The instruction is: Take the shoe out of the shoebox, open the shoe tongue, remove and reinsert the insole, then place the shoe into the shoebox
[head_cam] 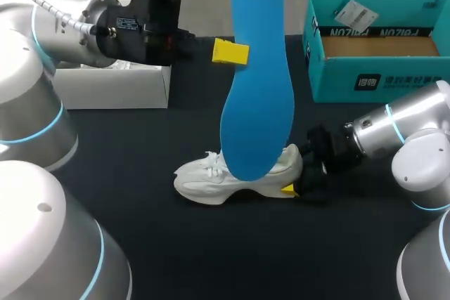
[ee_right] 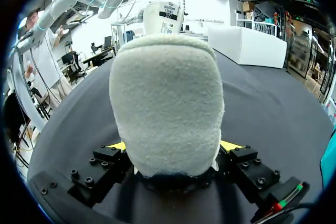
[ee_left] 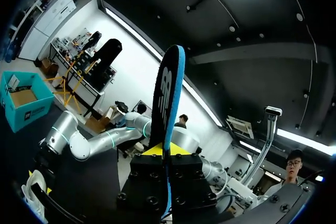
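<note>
- Insole [head_cam: 256,82] upright above shoe [head_cam: 235,177], long axis vertical, pinched by left fingers [head_cam: 230,52].
- Heel clamped by right fingers [head_cam: 288,189]; toe points away from shoebox [head_cam: 365,79].
- Reinsertion likely: straight down.

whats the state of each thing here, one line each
insole: out of the shoe, held upright in the air
shoe: on its sole on the table, gripped at the heel
shoebox: open, no shoe in it
left gripper: shut on the insole
right gripper: shut on the shoe
</note>
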Available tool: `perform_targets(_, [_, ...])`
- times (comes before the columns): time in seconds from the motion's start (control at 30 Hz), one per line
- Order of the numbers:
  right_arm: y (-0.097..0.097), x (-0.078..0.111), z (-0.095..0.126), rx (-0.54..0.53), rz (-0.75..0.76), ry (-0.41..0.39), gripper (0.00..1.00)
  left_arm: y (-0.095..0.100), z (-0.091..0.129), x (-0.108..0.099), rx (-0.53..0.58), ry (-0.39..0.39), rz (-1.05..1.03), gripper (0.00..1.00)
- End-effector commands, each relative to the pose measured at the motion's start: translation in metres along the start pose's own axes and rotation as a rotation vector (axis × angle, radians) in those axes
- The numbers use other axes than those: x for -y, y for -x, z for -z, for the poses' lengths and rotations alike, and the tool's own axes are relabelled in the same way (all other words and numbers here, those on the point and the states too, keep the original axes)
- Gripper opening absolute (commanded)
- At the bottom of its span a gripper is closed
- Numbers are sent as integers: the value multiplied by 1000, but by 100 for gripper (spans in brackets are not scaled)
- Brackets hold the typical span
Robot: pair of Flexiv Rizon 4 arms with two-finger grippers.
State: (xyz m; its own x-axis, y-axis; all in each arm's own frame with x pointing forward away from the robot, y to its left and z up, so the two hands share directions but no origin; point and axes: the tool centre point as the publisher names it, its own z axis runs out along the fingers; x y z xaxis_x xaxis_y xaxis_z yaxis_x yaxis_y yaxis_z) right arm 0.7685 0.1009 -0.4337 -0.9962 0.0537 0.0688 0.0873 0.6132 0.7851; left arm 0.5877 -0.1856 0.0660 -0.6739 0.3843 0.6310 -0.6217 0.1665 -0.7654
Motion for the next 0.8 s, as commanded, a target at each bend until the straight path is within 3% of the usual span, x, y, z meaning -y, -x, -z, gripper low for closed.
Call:
perform_targets(0.03, [-2, 3, -5, 3, 0, -1, 100, 2, -1, 0, -3, 0, -1, 0])
perform_targets(0.17, [-2, 3, -5, 3, 0, -1, 100, 2, -1, 0, -3, 0, -1, 0])
perform_targets(0.8, [-5, -24, 31, -13, -105, -366, 100, 2, -1, 0, -3, 0, -1, 0])
